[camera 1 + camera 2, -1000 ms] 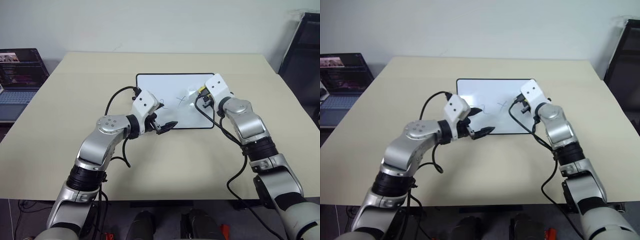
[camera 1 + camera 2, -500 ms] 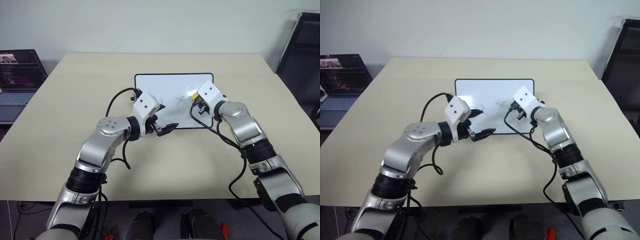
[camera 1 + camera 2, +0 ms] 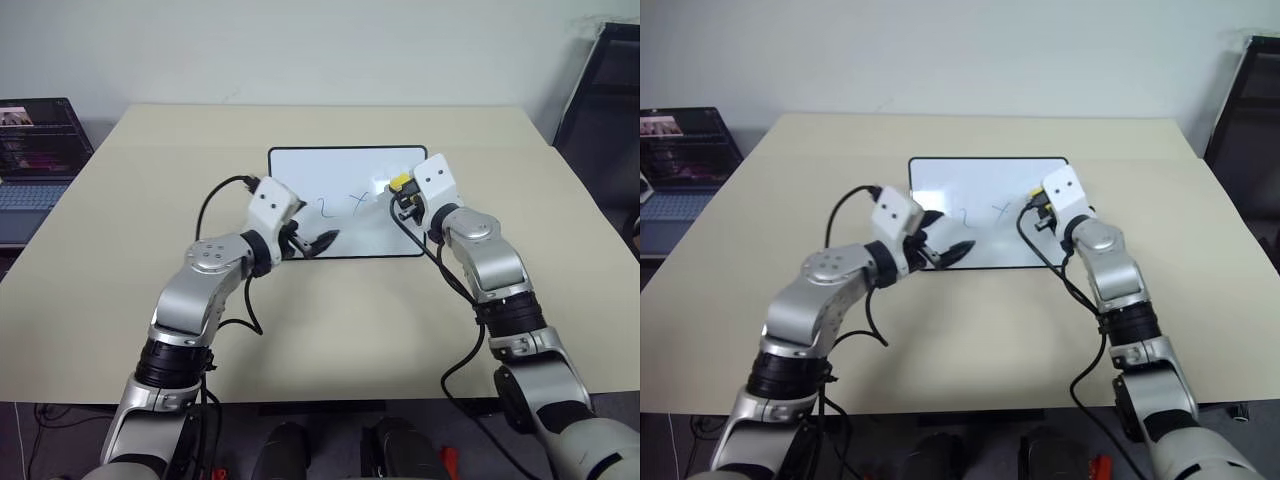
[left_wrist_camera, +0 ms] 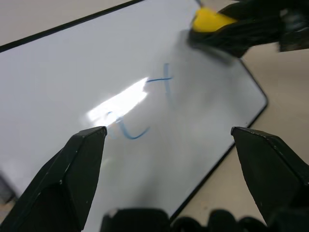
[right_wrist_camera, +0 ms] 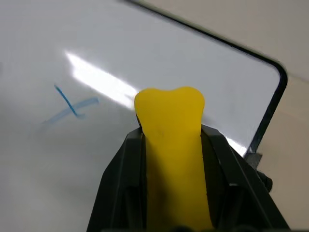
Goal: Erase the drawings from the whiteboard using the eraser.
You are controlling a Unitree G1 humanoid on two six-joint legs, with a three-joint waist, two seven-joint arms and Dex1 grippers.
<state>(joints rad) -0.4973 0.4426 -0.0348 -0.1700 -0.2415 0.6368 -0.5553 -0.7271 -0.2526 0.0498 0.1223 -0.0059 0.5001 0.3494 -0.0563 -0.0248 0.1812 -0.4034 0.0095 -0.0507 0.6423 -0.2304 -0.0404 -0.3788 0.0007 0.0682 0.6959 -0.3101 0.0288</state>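
Right wrist view: right claw (image 5: pixel 169 159) clamped on the eraser (image 5: pixel 170 140), over the whiteboard (image 3: pixel 340 165) near its right edge.
Drawings (image 4: pixel 145 108): blue marks mid-board, beside the eraser.
Left claw (image 4: pixel 166 140): spread wide, empty, over the whiteboard's near-left edge.
Whiteboard: flat on the bench (image 3: pixel 330 320).

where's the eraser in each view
Left eye: eraser over the whiteboard's right part.
Right eye: right of the marks, at the right gripper.
Left wrist: at the far edge.
Right wrist: centre, between the black fingers.
Shared landmark: the blue cross.
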